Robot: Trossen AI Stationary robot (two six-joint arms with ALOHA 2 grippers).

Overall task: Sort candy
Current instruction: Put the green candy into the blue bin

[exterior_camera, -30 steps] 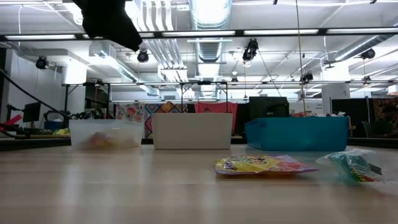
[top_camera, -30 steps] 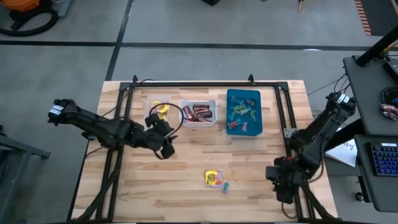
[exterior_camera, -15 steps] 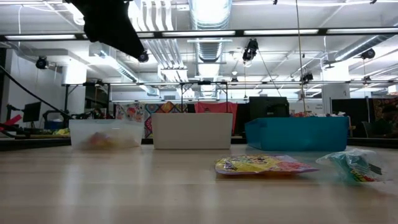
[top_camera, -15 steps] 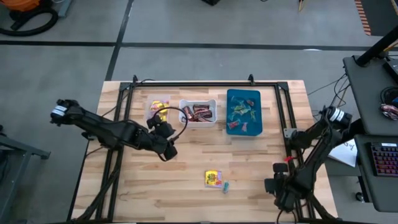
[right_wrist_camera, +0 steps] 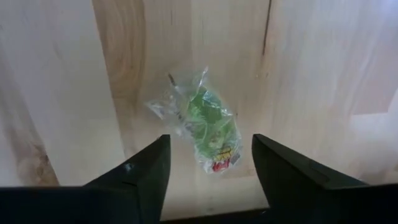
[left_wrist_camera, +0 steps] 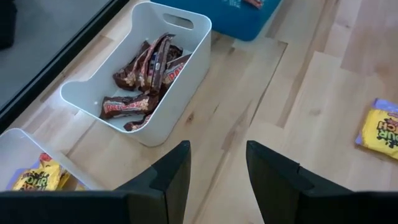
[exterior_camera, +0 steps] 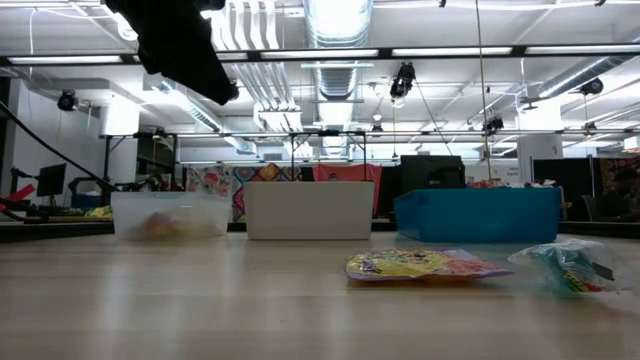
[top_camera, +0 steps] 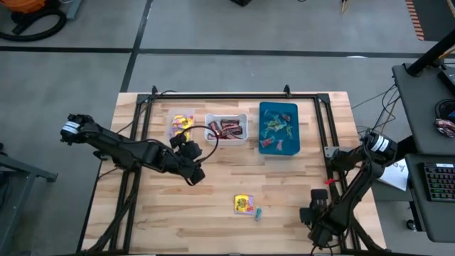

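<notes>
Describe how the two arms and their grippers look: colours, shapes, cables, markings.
Both arms are black and slender, built of jointed segments. The left arm carries a white band near its outer end and a thin black cable looping beside the left gripper, whose fingers are flat, dark, angular blades. The right arm shows a white collar; the right gripper has matching dark blades.

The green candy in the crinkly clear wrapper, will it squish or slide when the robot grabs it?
The green candy probably crumples: its clear wrapper looks thin and wrinkled. It looks light, so it may skid on the smooth wooden table if nudged. It lies flat, so rolling seems unlikely.
</notes>
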